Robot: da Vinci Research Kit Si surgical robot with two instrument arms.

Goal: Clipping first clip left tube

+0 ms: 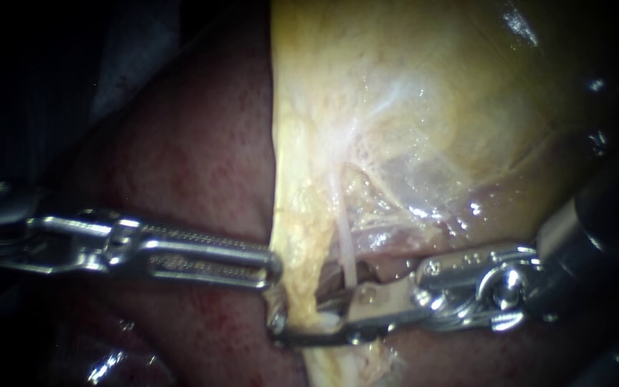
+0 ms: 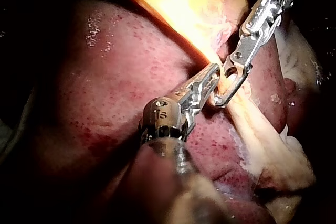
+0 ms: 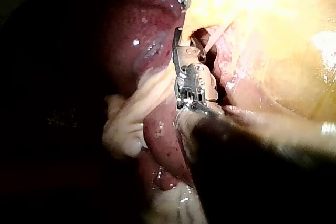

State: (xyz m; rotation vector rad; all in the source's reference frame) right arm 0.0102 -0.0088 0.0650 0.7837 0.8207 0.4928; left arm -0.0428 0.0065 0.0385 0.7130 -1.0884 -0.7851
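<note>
The right instrument point(image 1: 301, 324), low in the middle of the frame, has its jaws slightly apart, straddling the left tube point(image 1: 301, 287), ready, I'd guess, to set the clip. The left instrument point(image 1: 272, 269) pinches the gallbladder point(image 1: 395, 107) edge at centre-left, apparently stretching the tube across the liver point(image 1: 195, 143).

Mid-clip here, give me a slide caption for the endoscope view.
Right instrument, jaws open, straddles a pale tube; left instrument touches the yellowish tissue edge beside the liver.

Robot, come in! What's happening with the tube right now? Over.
Right instrument jaws open around the tube. No clip on it yet. Left instrument at the gallbladder edge. Nothing seen in the way.
</note>
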